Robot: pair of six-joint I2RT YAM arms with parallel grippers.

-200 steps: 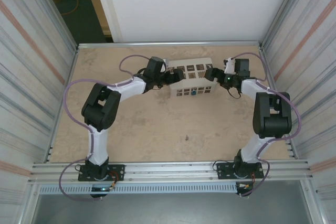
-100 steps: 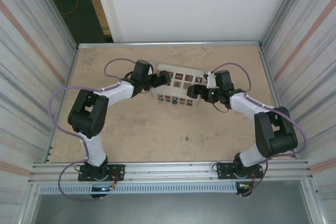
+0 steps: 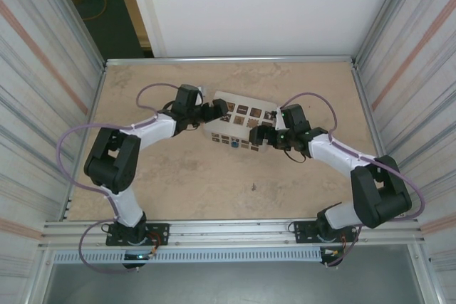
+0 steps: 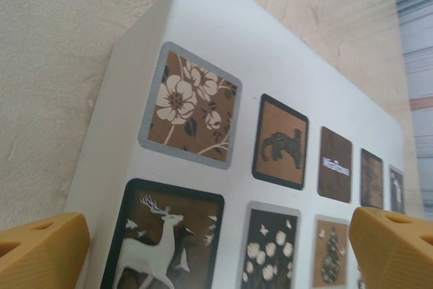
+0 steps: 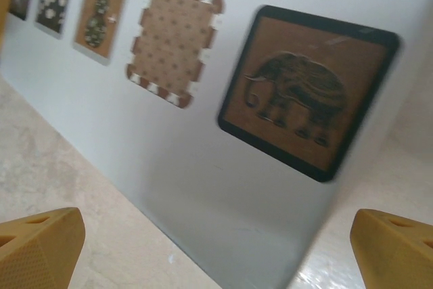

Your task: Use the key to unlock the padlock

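Note:
The padlock (image 3: 234, 142) is a tiny blue block on the near side wall of a white box (image 3: 242, 115) that has dark patterned squares. My left gripper (image 3: 217, 112) stands open at the box's left end. In the left wrist view the box top (image 4: 270, 65) lies ahead of the left gripper (image 4: 216, 252), between its yellow fingertips (image 4: 40, 248). My right gripper (image 3: 258, 135) stands open at the box's right end, a little to the right of the padlock. In the right wrist view the right gripper (image 5: 216, 248) faces the box top. The key is out of view.
The tan table (image 3: 178, 176) is fenced by metal walls on the left (image 3: 64, 105) and right (image 3: 399, 90), with a rail along the near edge (image 3: 235, 229). A small dark speck (image 3: 254, 188) lies nearer the front; what it is cannot be told.
The box has slid from the back of the table toward the front and left, turning slightly. Both arms moved with it, one at each end.

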